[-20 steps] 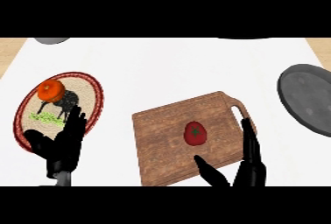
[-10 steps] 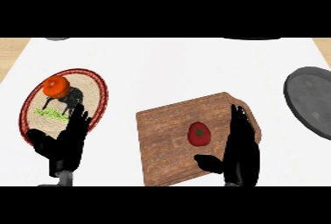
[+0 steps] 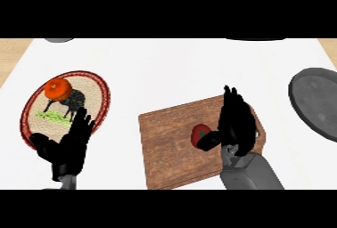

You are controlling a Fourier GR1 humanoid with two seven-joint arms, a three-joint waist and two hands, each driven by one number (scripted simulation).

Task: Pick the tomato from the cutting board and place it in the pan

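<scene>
The red tomato (image 3: 199,134) lies near the middle of the wooden cutting board (image 3: 168,147). My right hand (image 3: 236,122) rests over the board just right of the tomato, fingers straight and pointing away from me, and it hides the tomato's right side. Its thumb (image 3: 211,140) is bent in against the tomato's lower right. The dark grey pan (image 3: 319,104) stands at the right edge of the view, apart from the board. At the lower left, my left hand (image 3: 66,149) stays open and still with its fingers up.
A round plate (image 3: 97,84) with a red rim and an animal picture lies at the left, with an orange-red fruit (image 3: 58,89) on it. The left hand overlaps the plate's lower edge. Dark objects (image 3: 59,40) peek in along the counter's far edge.
My right hand has moved forward over the board and closed in on the tomato's right side, thumb now against it. The left hand has stayed put.
</scene>
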